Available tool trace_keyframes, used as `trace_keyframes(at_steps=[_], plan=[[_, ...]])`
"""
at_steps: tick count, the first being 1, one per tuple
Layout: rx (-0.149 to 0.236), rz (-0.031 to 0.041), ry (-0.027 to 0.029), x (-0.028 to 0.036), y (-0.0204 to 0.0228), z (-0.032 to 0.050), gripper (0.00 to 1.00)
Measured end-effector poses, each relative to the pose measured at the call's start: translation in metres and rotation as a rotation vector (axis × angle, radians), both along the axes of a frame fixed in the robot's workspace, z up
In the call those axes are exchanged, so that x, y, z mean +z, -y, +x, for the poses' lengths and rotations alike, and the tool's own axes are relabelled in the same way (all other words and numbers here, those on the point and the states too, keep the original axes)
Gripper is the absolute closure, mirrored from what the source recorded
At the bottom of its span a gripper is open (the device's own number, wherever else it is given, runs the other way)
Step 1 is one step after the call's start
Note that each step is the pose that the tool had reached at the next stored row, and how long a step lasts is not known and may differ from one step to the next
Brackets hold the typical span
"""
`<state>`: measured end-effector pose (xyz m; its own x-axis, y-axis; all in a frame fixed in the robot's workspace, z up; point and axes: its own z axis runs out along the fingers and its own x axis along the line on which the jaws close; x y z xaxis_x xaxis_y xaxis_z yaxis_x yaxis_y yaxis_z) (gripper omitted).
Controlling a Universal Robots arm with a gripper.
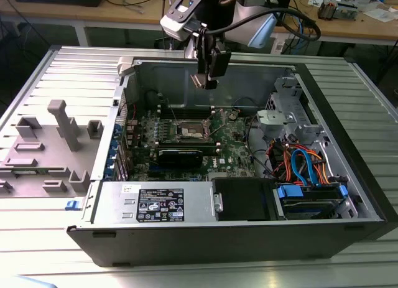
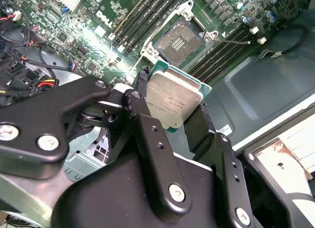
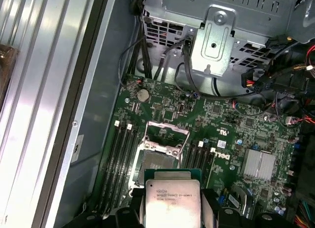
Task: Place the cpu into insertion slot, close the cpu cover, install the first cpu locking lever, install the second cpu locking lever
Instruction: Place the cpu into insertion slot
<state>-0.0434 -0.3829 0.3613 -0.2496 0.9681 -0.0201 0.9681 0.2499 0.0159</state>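
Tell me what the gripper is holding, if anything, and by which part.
The gripper holds the cpu, its fingers pressing two opposite edges; the silvery top faces the wrist cameras.

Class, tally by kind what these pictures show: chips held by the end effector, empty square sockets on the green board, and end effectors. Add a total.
cpu: 1
insertion slot: 1
end effector: 1
Total: 3
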Motion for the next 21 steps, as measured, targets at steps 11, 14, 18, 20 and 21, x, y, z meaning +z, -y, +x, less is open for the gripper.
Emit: trace_keyframes(at_steps=[11, 14, 18, 20, 21], plan=[[-0.042, 0.0, 0.0, -0.0001, 0.0, 0.0, 0.45], [-0.054, 0.0, 0.0, -0.0001, 0.0, 0.0, 0.45], [-0.064, 0.0, 0.0, -0.0001, 0.0, 0.0, 0.45], [-0.069, 0.0, 0.0, -0.0001, 0.0, 0.0, 0.45], [-0.071, 0.0, 0.0, -0.0001, 0.0, 0.0, 0.45]])
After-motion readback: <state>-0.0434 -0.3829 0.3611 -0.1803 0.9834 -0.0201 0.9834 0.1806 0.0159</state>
